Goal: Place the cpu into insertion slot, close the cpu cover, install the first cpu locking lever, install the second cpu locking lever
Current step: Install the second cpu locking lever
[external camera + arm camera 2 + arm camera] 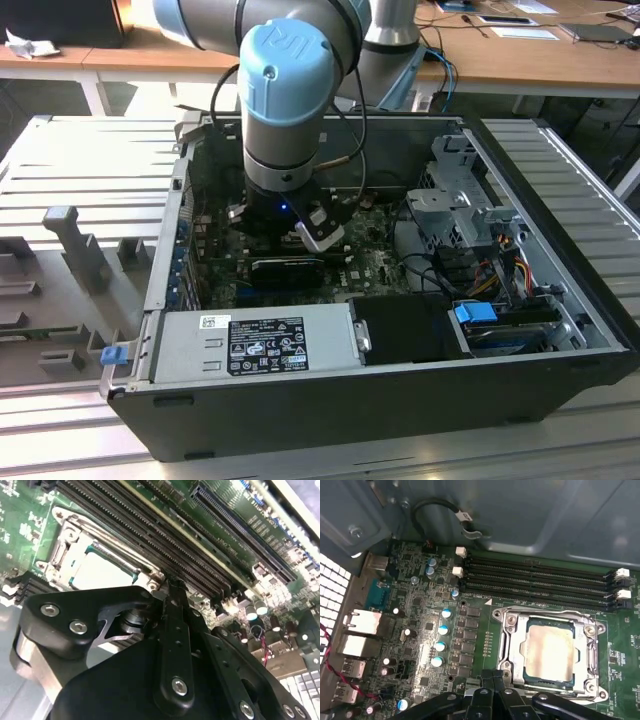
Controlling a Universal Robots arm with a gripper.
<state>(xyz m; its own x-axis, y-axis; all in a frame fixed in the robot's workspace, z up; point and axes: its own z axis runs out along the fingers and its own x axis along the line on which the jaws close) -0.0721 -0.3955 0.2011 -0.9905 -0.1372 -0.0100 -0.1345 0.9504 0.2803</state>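
The pincer [492,680] is clenched on nothing, its tips together just beside the cpu cover [512,650]. The cover lies shut over the cpu [551,652], seated in the insertion slot [596,645] on the green board [410,630], memory slots [540,582] beyond.
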